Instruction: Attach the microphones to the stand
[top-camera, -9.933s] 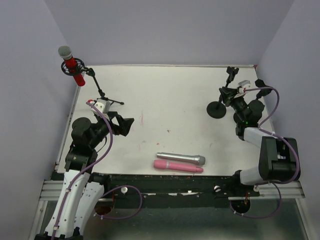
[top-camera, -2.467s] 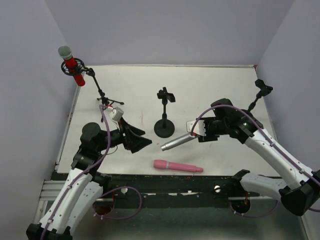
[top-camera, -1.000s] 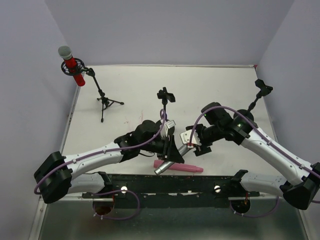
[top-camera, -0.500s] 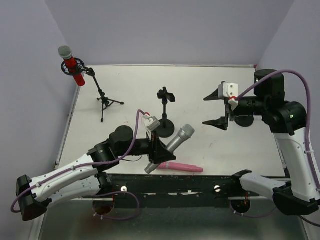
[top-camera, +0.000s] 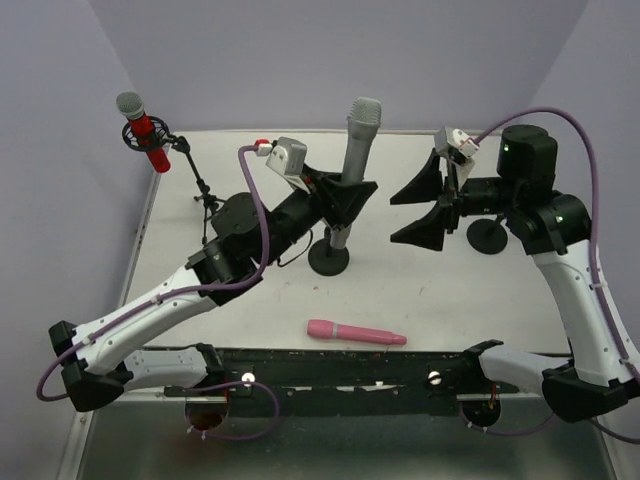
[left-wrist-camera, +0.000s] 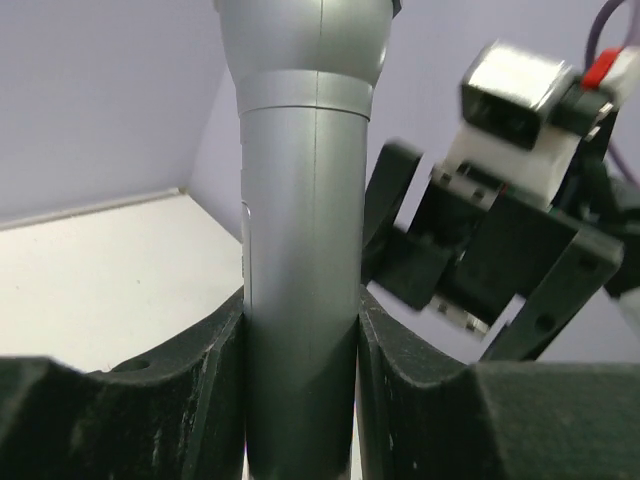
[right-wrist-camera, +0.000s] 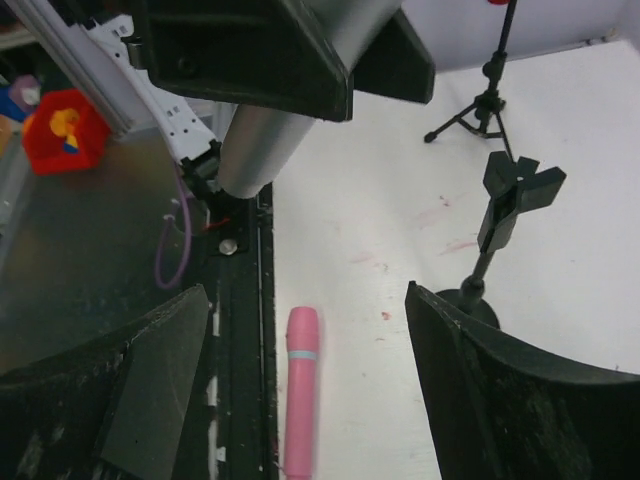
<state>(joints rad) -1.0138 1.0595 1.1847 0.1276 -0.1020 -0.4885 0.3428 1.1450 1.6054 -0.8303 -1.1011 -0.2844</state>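
Now, your L claw (top-camera: 348, 198) is part-closed round the silver-grey mic (top-camera: 358, 140), upright, right above the round-base stand (top-camera: 329, 260); R claw (top-camera: 392, 222) gapes wide w/ nothing in it, right of the stand; pink mic (top-camera: 356, 332) lies flat on the stand's near side.

Top camera: fixed, high, behind the arm bases, tilted down and forward. It stands far off, so the whole table (top-camera: 450, 290), the left gripper (top-camera: 352, 195) and the right gripper (top-camera: 395, 220) are all in frame.

Left wrist camera: just behind its own fingers (left-wrist-camera: 190, 390), sighting along them, very near. The silver microphone (left-wrist-camera: 300, 250) between them fills the centre. The right gripper is beyond it, facing back.

Right wrist camera: behind its spread fingers (right-wrist-camera: 500, 400), aimed down toward the table's near edge. Ahead is the left gripper seen from beneath. Below are the pink microphone (right-wrist-camera: 298, 390) and the round-based stand (right-wrist-camera: 515, 190).

Shared: the silver microphone shows in all three views. The two wrist views face each other.
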